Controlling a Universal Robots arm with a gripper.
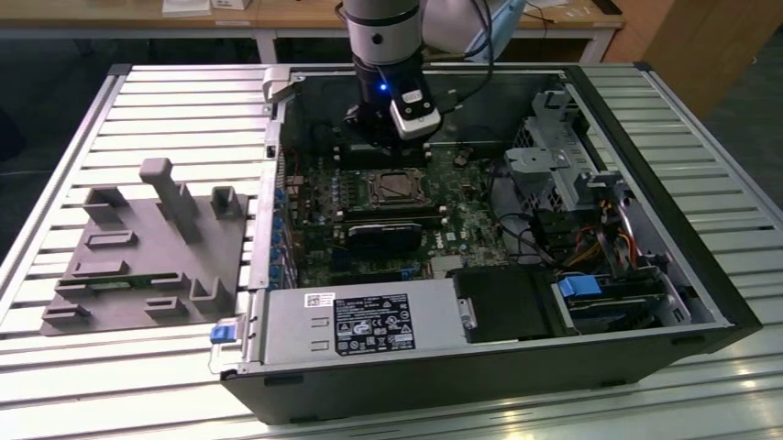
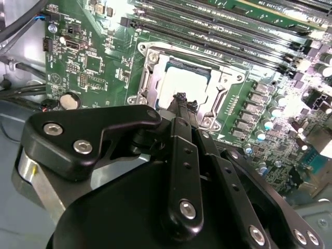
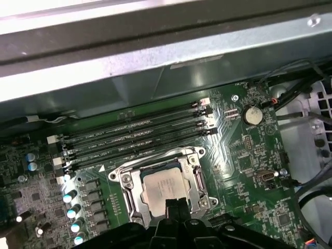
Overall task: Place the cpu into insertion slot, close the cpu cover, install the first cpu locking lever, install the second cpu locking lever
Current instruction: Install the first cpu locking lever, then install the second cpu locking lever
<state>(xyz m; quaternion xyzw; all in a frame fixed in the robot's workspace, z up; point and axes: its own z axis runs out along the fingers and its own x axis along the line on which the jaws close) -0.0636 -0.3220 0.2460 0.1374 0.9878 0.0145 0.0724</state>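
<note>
My gripper (image 2: 180, 98) hangs just above the insertion slot (image 3: 162, 182), fingertips drawn together with nothing between them. The cpu (image 3: 165, 191) sits in the slot, and the cpu cover (image 2: 192, 85) looks folded down around it. I judge seating and cover done; I can make out the levers.

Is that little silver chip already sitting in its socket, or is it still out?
In. The chip lies flat inside the socket's metal frame on the green board; the gripper hovers at its edge.
</note>
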